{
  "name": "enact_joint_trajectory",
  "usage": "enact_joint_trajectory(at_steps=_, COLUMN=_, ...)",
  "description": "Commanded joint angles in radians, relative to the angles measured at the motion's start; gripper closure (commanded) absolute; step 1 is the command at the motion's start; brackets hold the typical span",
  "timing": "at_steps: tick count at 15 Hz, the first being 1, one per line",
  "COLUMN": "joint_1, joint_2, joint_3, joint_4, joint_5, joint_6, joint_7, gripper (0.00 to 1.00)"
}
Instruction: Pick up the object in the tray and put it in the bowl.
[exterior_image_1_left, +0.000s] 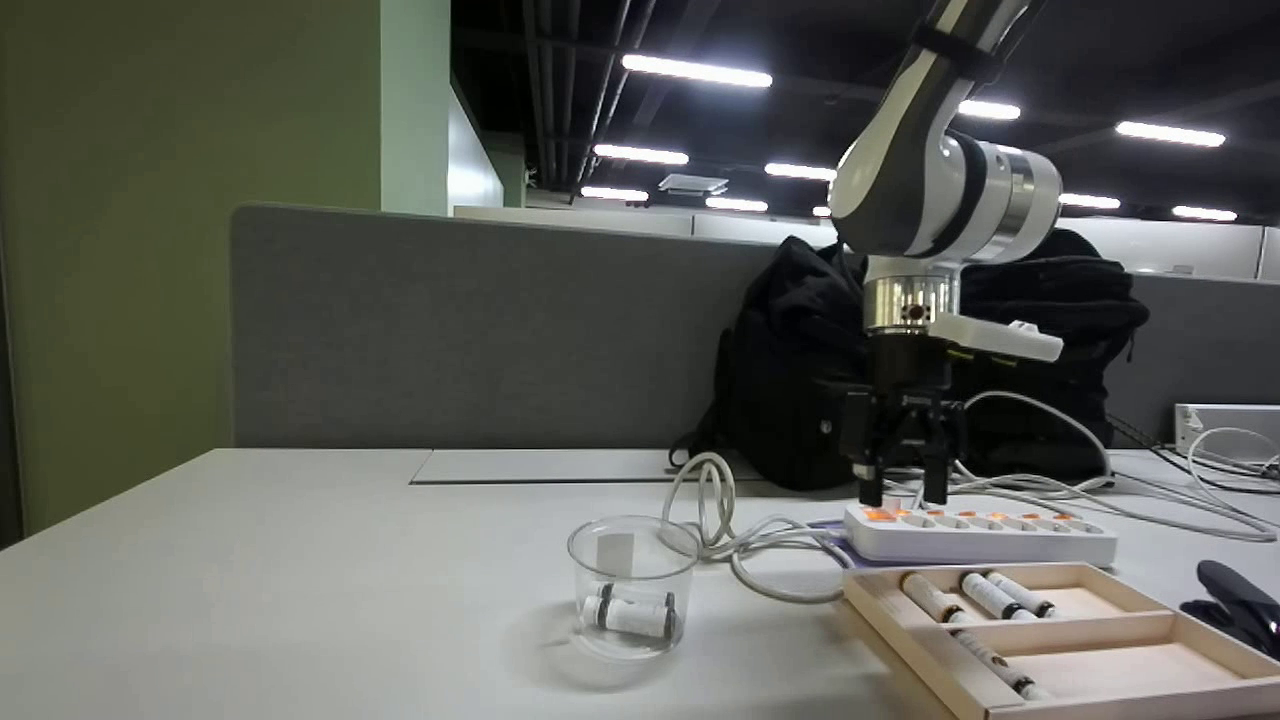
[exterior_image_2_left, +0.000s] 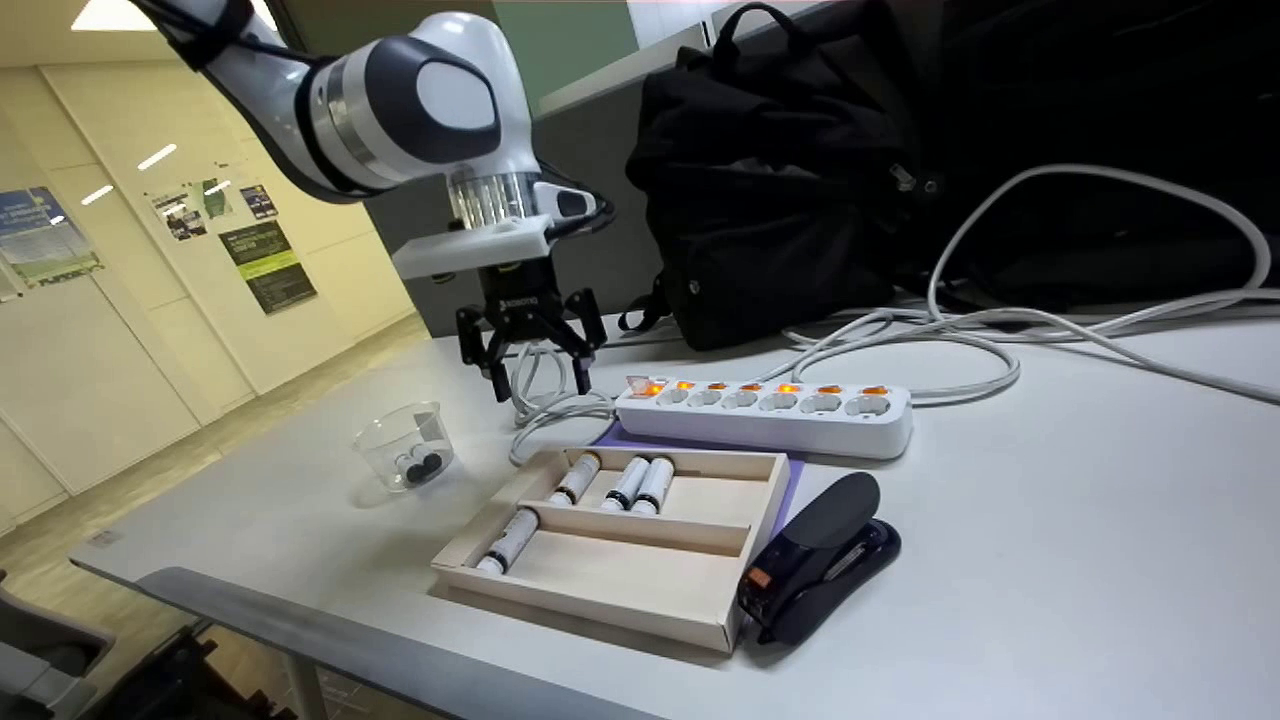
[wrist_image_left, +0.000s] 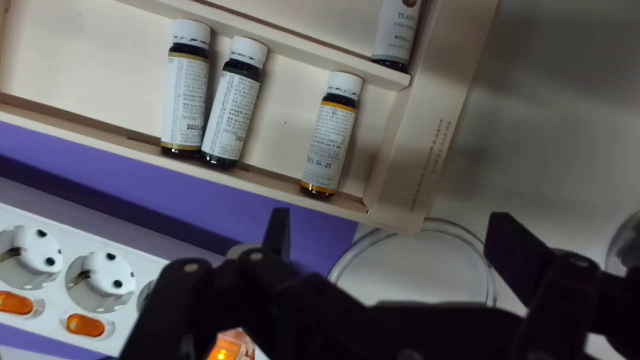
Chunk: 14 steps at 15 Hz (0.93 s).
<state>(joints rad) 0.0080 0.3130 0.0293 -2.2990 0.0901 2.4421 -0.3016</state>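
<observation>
wooden tray (wrist_image_left: 280, 100): bottle (wrist_image_left: 332, 135) date (wrist_image_left: 319, 162) legible, wrist view only

both ext views: obliq across tbl (exterior_image_1_left: 250, 600), share tray (exterior_image_2_left: 640, 575) + bowl (exterior_image_1_left: 634, 579) | wrist view: close, facing dn, tray cropped

Grn wall (exterior_image_1_left: 190, 120), gry partition (exterior_image_1_left: 480, 330), wht desk (exterior_image_1_left: 300, 590), ceiling lts (exterior_image_1_left: 697, 71) on

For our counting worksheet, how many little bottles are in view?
6 seen. Four lie in the tray: three bottles in the compartment nearer the power strip, one bottle in the other. Two bottles lie in the clear bowl, where another might be hidden.
</observation>
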Motion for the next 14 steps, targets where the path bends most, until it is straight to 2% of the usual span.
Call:
enact_joint_trajectory(at_steps=1, joint_1=-0.031, joint_2=0.105, joint_3=0.035, joint_4=0.079, joint_5=0.025, joint_6=-0.017, joint_7=-0.012, gripper=0.00)
enact_joint_trajectory(at_steps=6, joint_1=-0.051, joint_2=0.161, joint_3=0.051, joint_4=0.100, joint_5=0.024, joint_6=-0.025, joint_7=0.000, gripper=0.01)
enact_joint_trajectory(at_steps=7, joint_1=-0.058, joint_2=0.165, joint_3=0.054, joint_4=0.099, joint_5=0.030, joint_6=-0.028, joint_7=-0.001, gripper=0.19)
enact_joint_trajectory(at_steps=9, joint_1=-0.074, joint_2=0.166, joint_3=0.062, joint_4=0.089, joint_5=0.043, joint_6=-0.031, joint_7=-0.007, gripper=0.30)
enact_joint_trajectory(at_steps=14, joint_1=-0.108, joint_2=0.163, joint_3=0.072, joint_4=0.069, joint_5=0.080, joint_6=-0.042, joint_7=-0.019, gripper=0.66)
